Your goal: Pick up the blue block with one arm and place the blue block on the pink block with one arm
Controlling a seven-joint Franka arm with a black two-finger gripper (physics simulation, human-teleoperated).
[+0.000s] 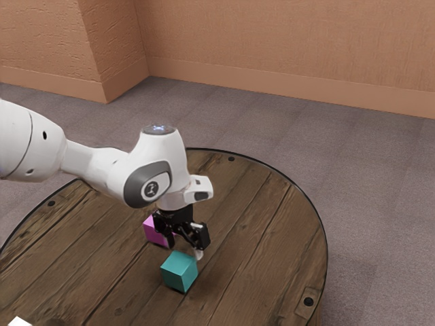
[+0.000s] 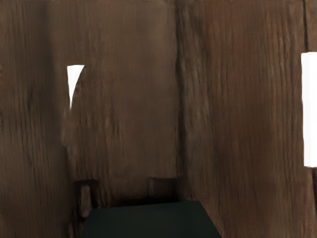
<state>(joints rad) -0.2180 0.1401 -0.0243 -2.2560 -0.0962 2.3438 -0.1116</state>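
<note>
the blue block (image 1: 179, 270), more teal in shade, sits flat on the bench (image 1: 272, 224) toward its near edge, with one corner turned to the camera in the exterior view. it rests on the wood and nothing grips it. the tool (image 1: 187, 246) hangs just above the block, a little toward the block's far side. its black jaws stand apart with nothing between them, so it is wide and holds nothing. in the wrist view the block (image 2: 148, 220) shows as a dark green slab just under the hand, with the bench's planks (image 2: 124, 124) running away beyond it. the pink block (image 1: 155, 233) stands on the bench just behind the blue one, toward the exterior view's left. it is partly covered by the tool's black body, and whether the two blocks touch cannot be told; they look close but apart. the white arm (image 1: 81, 163) comes in from the exterior view's left, bends at a rounded grey-capped joint above the blocks and points down to the tool. the bench is round, of dark weathered planks with a thin black rim. around it lies a grey carpeted floor (image 1: 353, 149), bounded at the back by a tan wall (image 1: 272, 34) with a jutting corner toward the exterior view's left.
</note>
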